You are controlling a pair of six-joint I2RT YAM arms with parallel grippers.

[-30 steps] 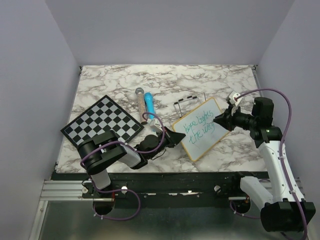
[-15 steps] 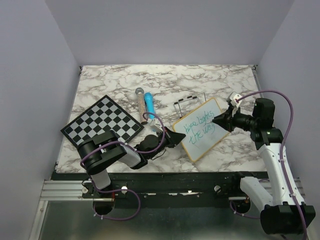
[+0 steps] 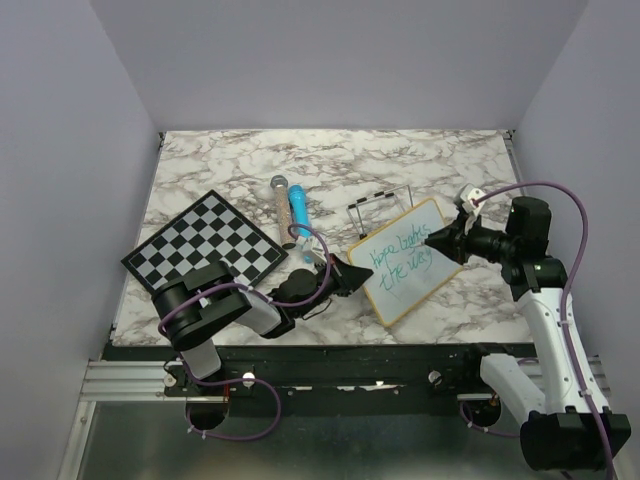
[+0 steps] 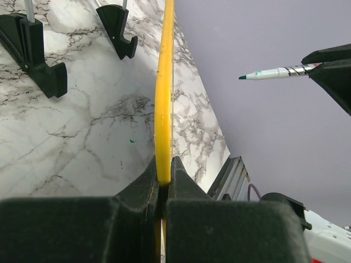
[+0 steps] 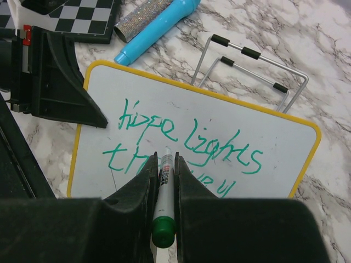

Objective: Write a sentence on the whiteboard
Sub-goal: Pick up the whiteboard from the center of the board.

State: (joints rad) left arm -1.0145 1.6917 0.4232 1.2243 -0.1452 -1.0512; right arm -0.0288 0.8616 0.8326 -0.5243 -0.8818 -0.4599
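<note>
The whiteboard (image 3: 406, 262) has a yellow-looking frame and is tipped up off the marble table, facing my right arm. My left gripper (image 3: 350, 278) is shut on its left edge; in the left wrist view the frame (image 4: 164, 98) runs straight up from between the jaws (image 4: 163, 174). The sentence (image 5: 186, 139) is green handwriting in two lines; its lower line is partly hidden behind my fingers. My right gripper (image 5: 164, 161) is shut on a green marker (image 5: 164, 192), uncapped. The marker's tip (image 4: 244, 77) hangs in the air short of the board.
A black-and-white chessboard (image 3: 203, 245) lies at the left. A blue tube (image 3: 298, 210) and a glittery stick (image 3: 281, 195) lie behind the left gripper. A wire stand (image 3: 378, 205) with black feet stands just behind the whiteboard. The table's near rail (image 3: 330, 355) is close.
The whiteboard has shifted slightly to the right and tilted a little with the left gripper. The right gripper and marker have barely moved.
</note>
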